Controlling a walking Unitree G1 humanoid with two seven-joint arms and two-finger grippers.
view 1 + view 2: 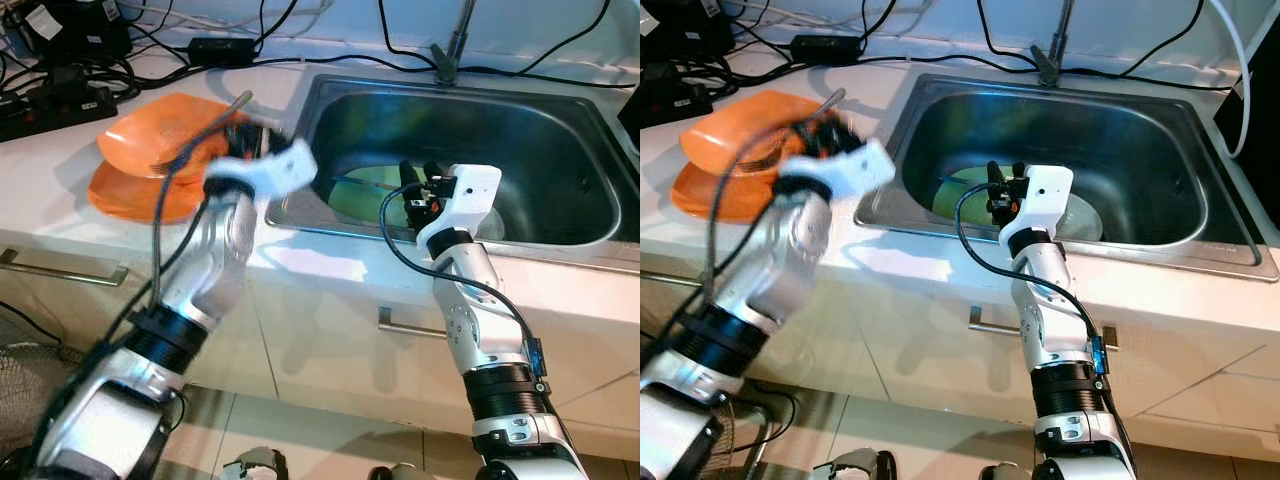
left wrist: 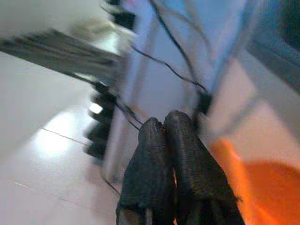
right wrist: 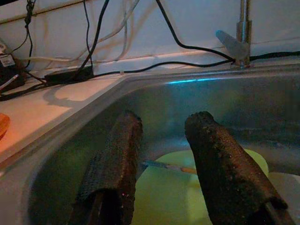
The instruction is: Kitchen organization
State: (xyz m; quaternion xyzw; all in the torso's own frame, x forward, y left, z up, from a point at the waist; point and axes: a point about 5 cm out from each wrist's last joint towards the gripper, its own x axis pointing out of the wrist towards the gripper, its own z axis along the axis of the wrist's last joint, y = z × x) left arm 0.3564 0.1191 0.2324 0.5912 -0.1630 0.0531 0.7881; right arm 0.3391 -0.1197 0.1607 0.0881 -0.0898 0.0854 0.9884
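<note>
Green plate sits in the sink with a utensil lying on it — right gripper hovers just above, fingers spread, holding nothing. Left gripper is blurred over the orange plates on the left counter, fingers pressed together, empty.

The left arm is bent and raised, blurred, its left pincer with both fingers pressed together. The right arm reaches forward, wrist level, its right pincer with fingers spread apart.
</note>
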